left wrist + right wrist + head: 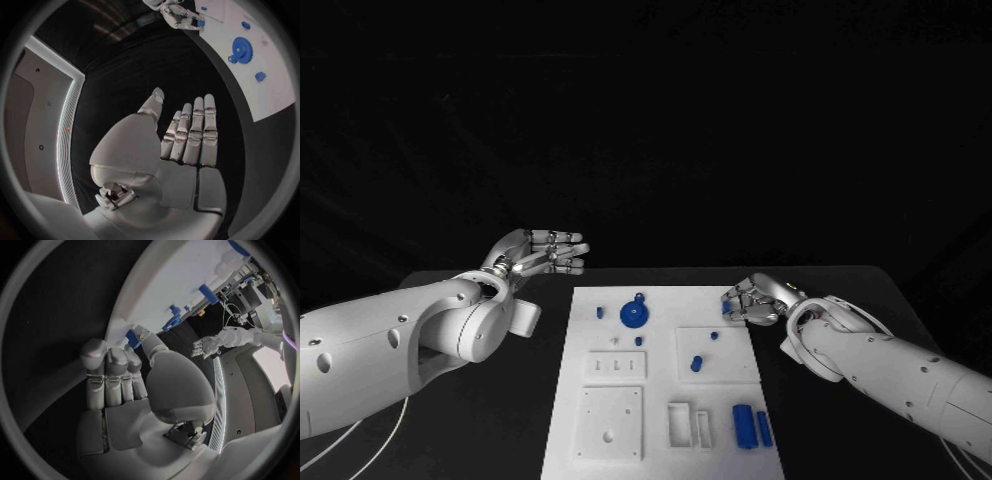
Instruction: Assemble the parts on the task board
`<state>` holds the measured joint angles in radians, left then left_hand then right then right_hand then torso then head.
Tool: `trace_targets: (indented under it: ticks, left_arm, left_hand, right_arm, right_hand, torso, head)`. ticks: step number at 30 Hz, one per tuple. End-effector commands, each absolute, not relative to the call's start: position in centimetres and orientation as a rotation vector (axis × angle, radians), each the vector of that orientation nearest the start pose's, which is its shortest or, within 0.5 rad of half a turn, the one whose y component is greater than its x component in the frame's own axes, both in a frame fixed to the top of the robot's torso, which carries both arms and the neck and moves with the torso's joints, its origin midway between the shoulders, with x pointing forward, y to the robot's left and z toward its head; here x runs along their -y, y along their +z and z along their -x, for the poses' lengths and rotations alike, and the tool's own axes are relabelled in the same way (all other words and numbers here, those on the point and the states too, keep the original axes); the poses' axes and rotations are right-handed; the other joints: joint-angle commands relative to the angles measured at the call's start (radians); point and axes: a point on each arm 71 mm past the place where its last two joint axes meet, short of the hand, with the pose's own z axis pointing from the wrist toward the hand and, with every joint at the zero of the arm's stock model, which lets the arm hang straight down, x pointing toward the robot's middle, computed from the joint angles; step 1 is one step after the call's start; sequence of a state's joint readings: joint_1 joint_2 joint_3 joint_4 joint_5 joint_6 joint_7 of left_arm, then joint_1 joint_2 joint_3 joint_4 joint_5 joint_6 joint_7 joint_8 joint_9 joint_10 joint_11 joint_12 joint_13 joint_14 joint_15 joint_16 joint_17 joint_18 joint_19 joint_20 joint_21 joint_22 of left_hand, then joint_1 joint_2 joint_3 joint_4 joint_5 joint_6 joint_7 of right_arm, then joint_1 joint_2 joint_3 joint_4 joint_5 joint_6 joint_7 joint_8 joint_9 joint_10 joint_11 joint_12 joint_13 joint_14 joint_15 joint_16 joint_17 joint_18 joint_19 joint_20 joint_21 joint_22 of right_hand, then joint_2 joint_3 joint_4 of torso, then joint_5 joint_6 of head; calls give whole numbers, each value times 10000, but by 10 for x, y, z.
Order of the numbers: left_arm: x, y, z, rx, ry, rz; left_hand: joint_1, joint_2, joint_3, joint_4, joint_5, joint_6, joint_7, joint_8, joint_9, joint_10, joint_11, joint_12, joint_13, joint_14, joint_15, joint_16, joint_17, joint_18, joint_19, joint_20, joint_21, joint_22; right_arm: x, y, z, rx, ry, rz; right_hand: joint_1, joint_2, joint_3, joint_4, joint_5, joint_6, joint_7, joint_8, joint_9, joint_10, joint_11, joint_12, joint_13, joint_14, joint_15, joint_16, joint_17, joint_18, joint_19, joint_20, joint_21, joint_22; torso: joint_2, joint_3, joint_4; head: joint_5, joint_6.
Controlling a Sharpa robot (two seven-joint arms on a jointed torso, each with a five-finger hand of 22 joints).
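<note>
1. I see the task board (589,440) in the middle of the black table (488,420), running away from the robot.
2. On the board's far end I see a blue gear (635,314), with a small blue peg (600,312) beside it and another small peg (639,341) nearer the robot.
3. At the near right corner I see two blue cylinders (744,427) lying side by side, next to a white slotted block (682,424).
4. My left hand (548,252) is raised off the board's far left corner, fingers straight and spread, holding nothing; the left wrist view confirms a bare palm.
5. My right hand (753,302) sits at the board's far right edge. Its thumb and fingertips (139,333) meet on a small blue part (132,338), and I read this as a pinch grip.
</note>
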<state>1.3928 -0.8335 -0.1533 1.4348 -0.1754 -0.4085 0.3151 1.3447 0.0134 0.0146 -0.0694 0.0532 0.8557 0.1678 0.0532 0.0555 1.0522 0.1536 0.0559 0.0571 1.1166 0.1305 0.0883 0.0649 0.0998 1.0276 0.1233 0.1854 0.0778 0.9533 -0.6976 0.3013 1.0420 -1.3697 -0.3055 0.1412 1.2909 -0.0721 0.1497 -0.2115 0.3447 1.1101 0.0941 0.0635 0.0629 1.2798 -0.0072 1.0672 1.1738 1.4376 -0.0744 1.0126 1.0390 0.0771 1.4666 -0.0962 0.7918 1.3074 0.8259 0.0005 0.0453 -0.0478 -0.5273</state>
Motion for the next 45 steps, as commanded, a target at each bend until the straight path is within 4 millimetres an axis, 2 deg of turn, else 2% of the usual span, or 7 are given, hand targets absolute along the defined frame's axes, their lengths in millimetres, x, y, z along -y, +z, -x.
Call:
trace_targets:
  ticks: [1,22,27,32,36,39,45]
  left_arm:
    - [-234,-127,-524,-14097,-13104,8502]
    - [-232,-128,-524,-14427,-13109,8384]
    - [-230,-131,-523,-15166,-12964,8242]
    - [-227,-135,-524,-16325,-12545,8120]
    - [-221,-137,-527,-17378,-12080,7744]
    - [-215,-137,-529,-18104,-11646,7451]
    - [-198,-135,-534,-19297,-10776,7101]
  left_hand:
    - [1,69,-40,-19,-4,31,15,37,15,-74,15,57,14,14,39,-12,-1,-117,-6,-31,-37,-12]
    - [-9,140,-27,-10,-1,168,-13,53,26,167,-70,92,17,248,-54,128,28,-98,103,-84,20,17]
    - [-170,315,-59,106,5,1622,-293,110,95,1305,-495,72,21,1521,-595,791,304,-135,969,-572,635,303]
    - [-391,380,-196,268,-4,2356,-706,112,124,3728,-1367,185,90,3474,-1615,2998,1684,-511,2316,-1672,2459,1375]
    - [-469,372,-293,254,33,2537,-825,106,126,4558,-1626,410,242,3449,-1937,4679,2926,-703,2267,-2068,3735,2291]
    - [-586,459,-386,213,121,2661,-988,112,136,4614,-1748,1838,896,2792,-2157,6727,4390,-745,1584,-2302,5609,3781]
    - [-824,501,-463,315,27,2751,-1004,107,142,4613,-2023,3088,1640,3083,-2356,8069,5031,-567,1204,-2480,7033,5075]
  right_arm:
    - [283,-237,-544,-15986,6527,-1742]
    - [278,-235,-542,-15591,6494,-1857]
    - [273,-230,-540,-15423,6546,-1893]
    - [263,-215,-539,-15319,6679,-1752]
    - [253,-202,-540,-15314,6790,-1511]
    - [241,-193,-539,-15336,6866,-1310]
    - [213,-180,-537,-15469,6912,-981]
  right_hand:
    - [-28,123,104,-9,-29,235,-65,11,32,16,-56,37,13,48,-41,52,18,54,366,-10,65,978]
    - [-261,429,1184,12,-847,1200,-337,-4,82,110,-225,51,101,86,-187,75,149,-56,376,-169,170,994]
    - [-284,401,1251,26,-845,1224,-343,-3,84,125,-239,54,112,99,-190,137,220,-48,389,-175,201,998]
    - [-282,357,1346,44,-867,1224,-341,-4,82,136,-241,47,121,91,-188,153,268,-27,387,-168,176,989]
    - [-293,291,1533,84,-925,1195,-325,-1,79,120,-231,24,127,102,-179,135,296,-17,384,-155,187,990]
    - [-299,258,1624,112,-952,1201,-326,-4,80,121,-230,27,138,98,-182,122,304,-19,380,-157,190,992]
    - [-355,102,2110,195,-1007,1098,-289,-5,68,130,-218,32,156,106,-175,114,329,0,386,-152,155,981]
  torso:
    - [0,1,-2]
    - [-3,1,-5]
    - [-36,10,-27]
    - [-131,6,-66]
    - [-238,1,-104]
    - [-353,2,-130]
    - [-573,22,-142]
  head:
    - [-3,-4]
    - [-19,-16]
    - [22,7]
    - [32,55]
    - [63,73]
    - [118,85]
    - [246,44]
